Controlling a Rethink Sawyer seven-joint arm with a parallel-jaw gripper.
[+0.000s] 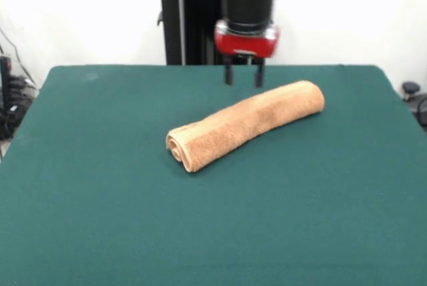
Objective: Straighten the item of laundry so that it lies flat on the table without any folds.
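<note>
I see the orange-tan towel (245,125) rolled into a tight log, lying aslant mid-table (100,219), spiral end toward me, my gripper (243,73) hovering just behind the roll, fingers parted and empty, no readable label showing

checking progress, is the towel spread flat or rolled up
Rolled up. The towel lies as a long tube on the table, its spiral end showing.
</note>
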